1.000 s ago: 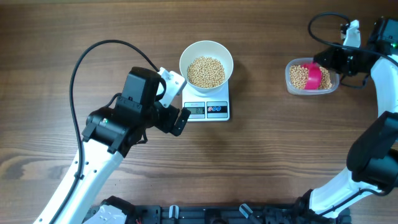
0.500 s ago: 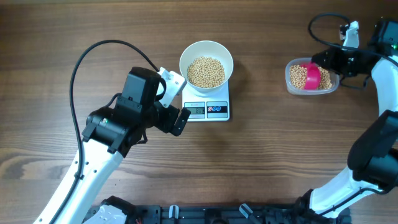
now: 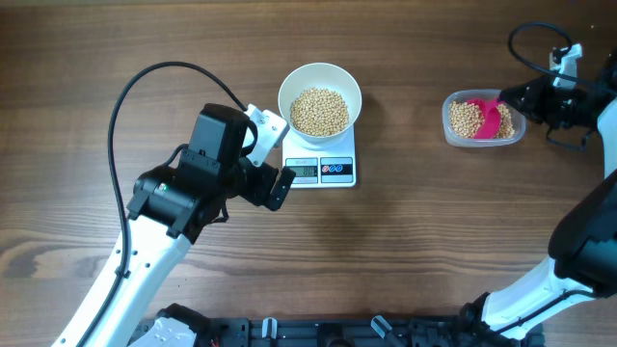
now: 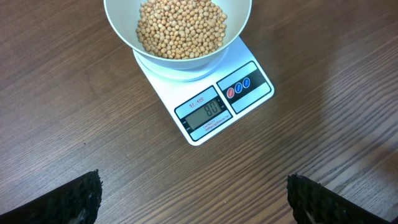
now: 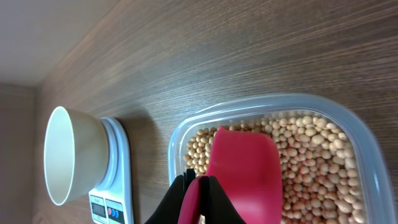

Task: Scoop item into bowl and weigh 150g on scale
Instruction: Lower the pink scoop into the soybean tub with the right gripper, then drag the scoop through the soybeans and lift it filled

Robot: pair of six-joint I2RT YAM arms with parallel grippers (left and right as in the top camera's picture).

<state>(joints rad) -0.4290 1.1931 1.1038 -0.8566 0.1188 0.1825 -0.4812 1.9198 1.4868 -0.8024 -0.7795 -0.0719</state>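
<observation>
The white bowl (image 3: 319,96) stands on the white scale (image 3: 321,170), holding a pile of tan beans (image 3: 319,111). My left gripper (image 3: 277,159) hangs open just left of the scale. In the left wrist view its fingertips (image 4: 81,199) are spread wide over bare wood, below the scale (image 4: 214,106) and bowl (image 4: 177,37). My right gripper (image 3: 519,96) is shut on the handle of a red scoop (image 3: 492,118). The scoop's blade (image 5: 242,168) lies on the beans (image 5: 317,168) in a clear tub (image 5: 180,134). The right gripper (image 5: 198,193) pinches the handle's thin edge.
The clear tub (image 3: 448,130) sits at the far right of the table, well apart from the scale. A black cable (image 3: 145,82) loops over the wood behind my left arm. The right arm's cable (image 3: 530,34) arches near the top right corner.
My right gripper has pulled back to the right with the red scoop, which now lies nearer the tub's right side. The left arm, bowl and scale have not moved.
</observation>
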